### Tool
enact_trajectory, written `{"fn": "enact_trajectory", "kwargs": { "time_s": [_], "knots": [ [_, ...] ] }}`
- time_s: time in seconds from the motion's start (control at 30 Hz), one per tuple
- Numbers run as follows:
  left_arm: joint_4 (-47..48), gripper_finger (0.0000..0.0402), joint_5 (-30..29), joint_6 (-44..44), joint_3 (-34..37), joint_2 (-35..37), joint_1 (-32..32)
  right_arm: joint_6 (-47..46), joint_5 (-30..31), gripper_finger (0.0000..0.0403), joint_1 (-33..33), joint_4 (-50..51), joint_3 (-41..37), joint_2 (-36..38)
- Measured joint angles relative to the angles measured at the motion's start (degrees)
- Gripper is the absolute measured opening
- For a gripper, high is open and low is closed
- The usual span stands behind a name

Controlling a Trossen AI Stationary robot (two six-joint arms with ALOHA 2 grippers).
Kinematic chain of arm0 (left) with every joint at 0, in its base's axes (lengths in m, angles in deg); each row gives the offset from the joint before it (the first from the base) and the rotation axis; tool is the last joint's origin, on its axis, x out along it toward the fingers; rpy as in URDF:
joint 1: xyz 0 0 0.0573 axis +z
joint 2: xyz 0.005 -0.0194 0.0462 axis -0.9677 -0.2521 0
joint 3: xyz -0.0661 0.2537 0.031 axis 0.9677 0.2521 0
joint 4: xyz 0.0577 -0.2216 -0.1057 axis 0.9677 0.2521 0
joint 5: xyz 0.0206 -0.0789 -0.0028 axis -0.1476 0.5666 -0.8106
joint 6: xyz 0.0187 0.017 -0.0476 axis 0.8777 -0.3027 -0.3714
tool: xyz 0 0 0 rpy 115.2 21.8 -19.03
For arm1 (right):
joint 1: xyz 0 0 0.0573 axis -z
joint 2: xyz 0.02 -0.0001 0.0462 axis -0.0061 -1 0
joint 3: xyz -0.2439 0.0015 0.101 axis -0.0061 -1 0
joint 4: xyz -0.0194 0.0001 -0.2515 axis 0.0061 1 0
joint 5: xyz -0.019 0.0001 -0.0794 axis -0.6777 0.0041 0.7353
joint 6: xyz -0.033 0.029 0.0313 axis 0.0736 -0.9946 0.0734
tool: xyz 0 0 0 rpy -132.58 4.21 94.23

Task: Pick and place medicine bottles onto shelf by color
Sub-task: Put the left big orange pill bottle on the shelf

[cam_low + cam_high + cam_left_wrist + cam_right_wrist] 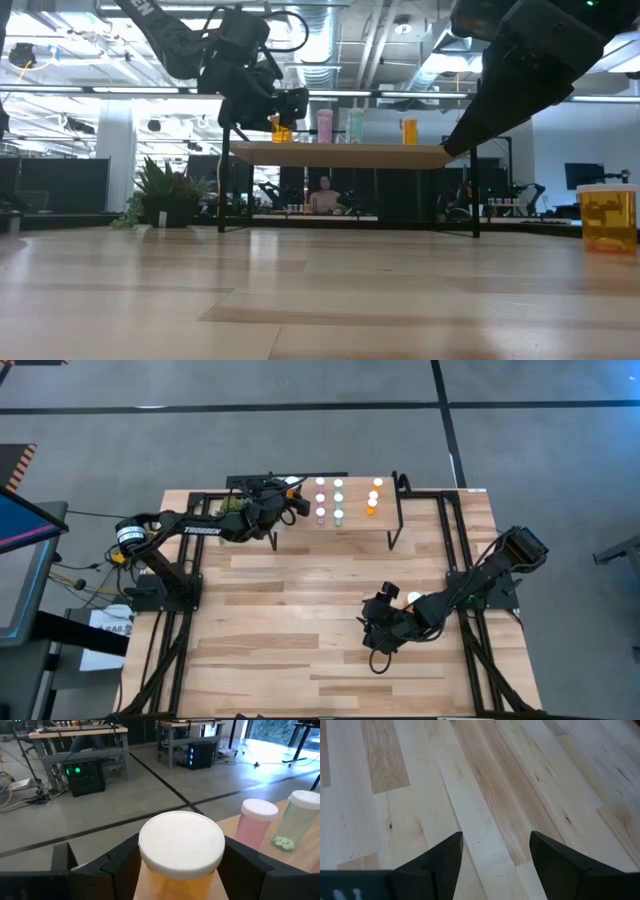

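The shelf (355, 525) (350, 154) stands at the table's far side. Several white-capped medicine bottles stand upright on it: pink (325, 125) (254, 824), teal (355, 125) (295, 822) and orange (409, 130) (372, 508). My left gripper (290, 493) (272, 108) (181, 865) is at the shelf's left end, shut on an orange bottle (180, 845) (282, 130). My right gripper (385, 628) (495, 855) hangs open over bare table, nothing between its fingers. Another orange bottle (607, 218) (413, 598) stands on the table close to it. My left gripper pinches the orange bottle between its two fingers on the orange body just under the white cap (150, 887). The fingers come nearly level from the table's left side. The bottle is upright over the shelf's left end; whether its base rests on the shelf I cannot tell.
A small green plant (165, 195) (232, 503) sits at the far left, beside the shelf's black legs (225, 190). The shelf's right legs (397, 510) stand toward the far right. Bare wooden tabletop (290, 620) stretches across the near half.
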Motion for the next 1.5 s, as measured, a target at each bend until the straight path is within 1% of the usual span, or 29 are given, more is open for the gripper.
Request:
{"fn": "enact_trajectory", "kwargs": {
  "time_s": [0.17,0.5,0.87,0.97,1.17,1.27,1.37,1.5],
  "knots": [
    [1.7,0.0220,0.0,-0.6,0.0,0.0,0.0,0.0,0.0,0.0254,0.0,0.0,0.0,0.0],
    [1.7,0.0220,1.4,-1.9,0.0,0.0,0.0,0.0,0.0,0.0254,0.0,0.0,0.0,0.0],
    [3.6,0.0221,1.7,-2.2,0.0,0.0,0.0,0.0,0.0,0.0254,0.0,0.0,0.0,0.0],
    [3.6,0.0234,2.3,-2.2,0.0,0.0,0.0,0.0,0.0,0.0254,0.0,0.0,0.0,0.0],
    [3.7,0.0288,1.2,-2.2,0.0,0.0,0.0,0.0,0.0,0.0254,0.0,0.0,0.0,0.0],
    [3.8,0.0308,0.6,-2.2,0.0,0.0,0.0,0.0,0.0,0.0254,0.0,0.0,0.0,0.0],
    [3.8,0.0319,0.8,-2.2,0.0,-0.1,0.0,-0.1,0.0,0.0254,0.0,0.0,0.0,0.0],
    [3.7,0.0323,0.8,-2.2,0.0,0.0,0.0,0.0,0.0,0.0254,0.0,0.0,0.0,0.0]
  ]
}}
